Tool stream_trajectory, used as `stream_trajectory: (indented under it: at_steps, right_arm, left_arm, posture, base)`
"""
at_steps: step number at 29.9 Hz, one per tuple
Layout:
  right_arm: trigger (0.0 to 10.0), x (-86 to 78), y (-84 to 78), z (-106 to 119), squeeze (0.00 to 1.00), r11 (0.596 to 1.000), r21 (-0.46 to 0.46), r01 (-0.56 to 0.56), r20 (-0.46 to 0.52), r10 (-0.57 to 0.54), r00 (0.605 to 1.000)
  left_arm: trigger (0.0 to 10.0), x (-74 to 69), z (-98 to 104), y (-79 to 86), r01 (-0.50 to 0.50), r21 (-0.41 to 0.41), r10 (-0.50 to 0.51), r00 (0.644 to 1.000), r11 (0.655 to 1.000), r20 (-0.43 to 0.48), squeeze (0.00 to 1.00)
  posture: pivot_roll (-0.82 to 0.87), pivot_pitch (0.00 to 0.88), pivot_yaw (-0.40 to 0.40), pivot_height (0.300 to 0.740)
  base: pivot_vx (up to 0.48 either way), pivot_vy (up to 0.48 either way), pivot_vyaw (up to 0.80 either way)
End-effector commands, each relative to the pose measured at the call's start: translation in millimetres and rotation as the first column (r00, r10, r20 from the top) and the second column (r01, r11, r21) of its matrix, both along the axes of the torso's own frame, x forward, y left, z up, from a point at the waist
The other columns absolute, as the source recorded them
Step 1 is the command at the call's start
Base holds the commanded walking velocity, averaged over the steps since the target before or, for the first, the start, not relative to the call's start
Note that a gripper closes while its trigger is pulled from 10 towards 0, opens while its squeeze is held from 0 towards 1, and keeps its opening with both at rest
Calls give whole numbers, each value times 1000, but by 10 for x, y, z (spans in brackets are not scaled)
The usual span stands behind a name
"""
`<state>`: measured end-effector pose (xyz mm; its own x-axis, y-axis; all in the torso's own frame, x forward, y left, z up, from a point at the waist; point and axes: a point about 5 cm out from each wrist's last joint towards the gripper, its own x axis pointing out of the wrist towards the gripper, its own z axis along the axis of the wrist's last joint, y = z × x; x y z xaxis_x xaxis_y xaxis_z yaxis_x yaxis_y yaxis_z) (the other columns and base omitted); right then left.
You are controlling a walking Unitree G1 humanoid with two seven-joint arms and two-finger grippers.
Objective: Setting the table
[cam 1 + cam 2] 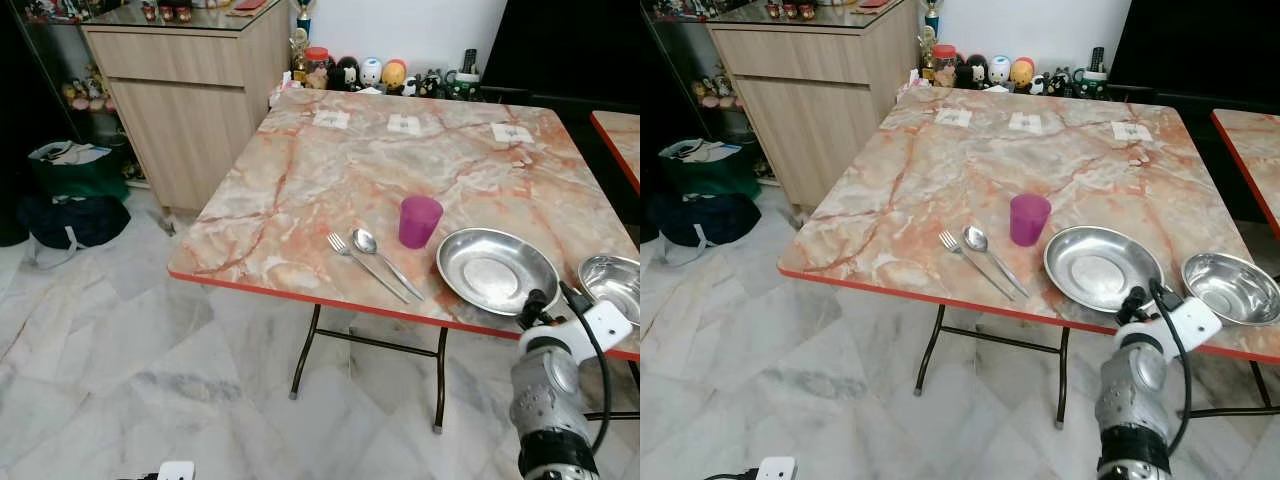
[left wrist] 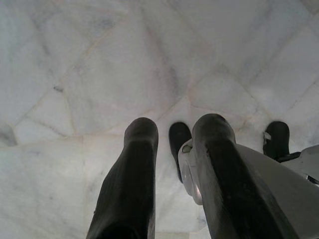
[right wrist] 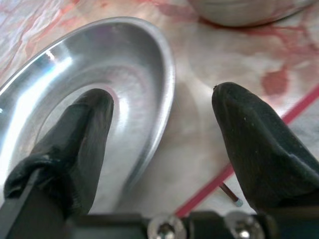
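On the marble table (image 1: 330,190), near its front edge, lie a fork (image 1: 367,266) and a spoon (image 1: 385,262) side by side. Behind them stands a purple cup (image 1: 419,221). To their right sits a steel plate (image 1: 496,270), then a steel bowl (image 1: 613,286) at the table's right end. My right gripper (image 3: 162,122) is open at the plate's front rim (image 3: 167,84), one finger over the plate, the other over bare table. The right arm (image 1: 548,400) rises from below the table edge. My left gripper (image 2: 174,174) hangs open over the floor.
A wooden cabinet (image 1: 190,95) stands left of the table with dark bags (image 1: 70,200) on the floor beside it. Jars and figurines (image 1: 370,72) line the wall behind the table. A second table's corner (image 1: 620,135) shows at the right. White marble floor (image 1: 120,350) spreads left.
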<state>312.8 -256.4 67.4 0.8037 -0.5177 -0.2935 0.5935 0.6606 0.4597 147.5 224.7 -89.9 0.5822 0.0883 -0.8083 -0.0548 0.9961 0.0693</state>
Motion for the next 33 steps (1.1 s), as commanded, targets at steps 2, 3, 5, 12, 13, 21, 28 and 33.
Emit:
stream_trajectory:
  at_steps: [2,3,5,12,13,21,28,33]
  right_arm:
    - [10000,31,-10,-27,0,1000,-4,-4,-36,4,999]
    - [10000,35,-9,-27,0,1000,-2,-2,-37,2,999]
    - [10000,50,-10,-24,0,1000,0,-1,-38,1,999]
    - [235,110,32,-41,0,1000,3,-21,-80,21,997]
    - [0,114,41,-45,0,1000,2,-24,-86,24,996]
    - [10000,150,88,-61,0,999,2,-38,-110,38,993]
    - [0,149,98,-90,0,1000,2,-23,-133,23,991]
    - [0,135,79,-105,0,1000,-3,-3,-148,3,989]
  left_arm:
    - [10000,-51,-30,-25,10,-1,-10,999,1000,-31,0]
    - [10000,-53,-31,-29,11,-1,-11,999,1000,-32,0]
    - [10000,-55,-33,-34,12,-1,-12,999,1000,-33,0]
    - [10000,-58,-36,-40,13,-1,-13,999,1000,-34,0]
    - [10000,-60,-36,-40,12,-1,-12,999,1000,-35,0]
    - [10000,-83,-41,-22,10,0,-10,999,1000,-41,0]
    - [10000,-114,-50,-12,5,-3,-6,999,1000,-49,0]
    - [10000,-124,-52,-8,3,-5,-3,999,1000,-50,0]
  posture:
    - [-41,0,-22,740]
    - [-40,0,-22,740]
    - [-40,0,-22,740]
    - [-34,0,-22,740]
    - [-34,0,-23,740]
    - [-27,0,-25,740]
    - [-24,0,-27,740]
    - [-23,0,-28,740]
  base:
    - [0,0,0]
    - [0,0,0]
    - [0,0,0]
    - [0,0,0]
    - [0,0,0]
    - [0,0,0]
    - [0,0,0]
    - [0,0,0]
